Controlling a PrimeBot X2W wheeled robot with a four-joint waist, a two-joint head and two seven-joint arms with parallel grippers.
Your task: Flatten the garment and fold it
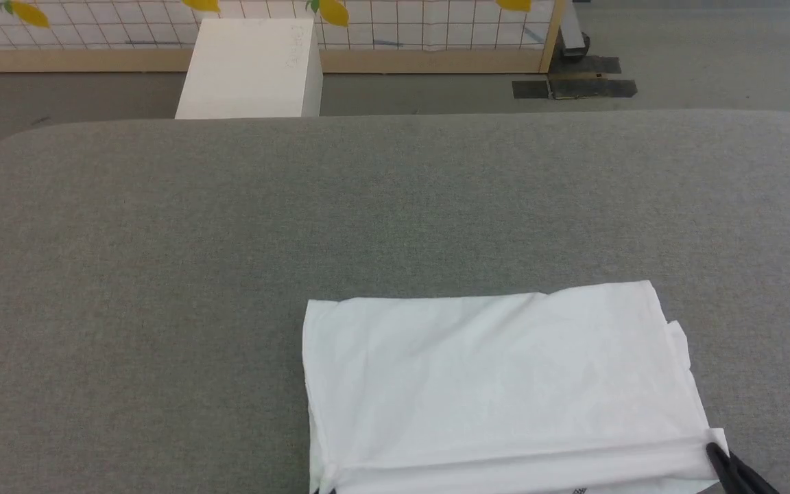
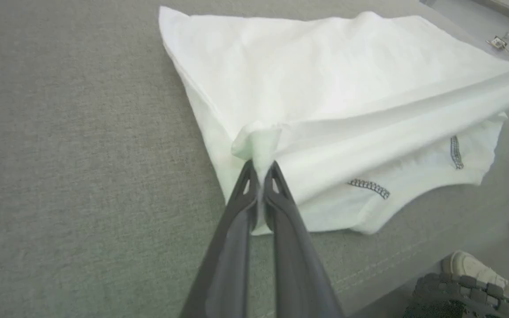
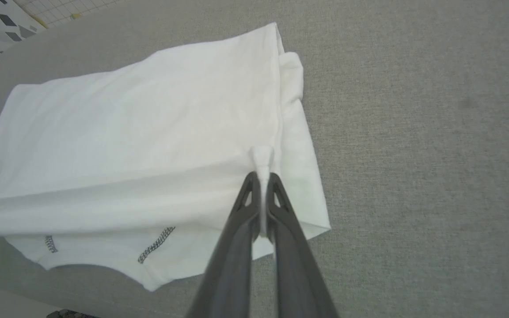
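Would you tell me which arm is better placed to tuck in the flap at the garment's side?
Probably right: the flap lies just beyond the right fingers, shut on the garment at that side.

The garment (image 1: pixel 498 384) lies on the bench (image 1: pixel 230 240) by its near edge, right of the middle. The left end effector (image 2: pixel 261 170) pinches its near left corner, and the right end effector (image 3: pixel 262 179) pinches its near right corner. A box (image 1: pixel 251 68) stands behind the far edge, left of the middle. A person's shoe (image 2: pixel 473 267) rests on the floor off the near edge.
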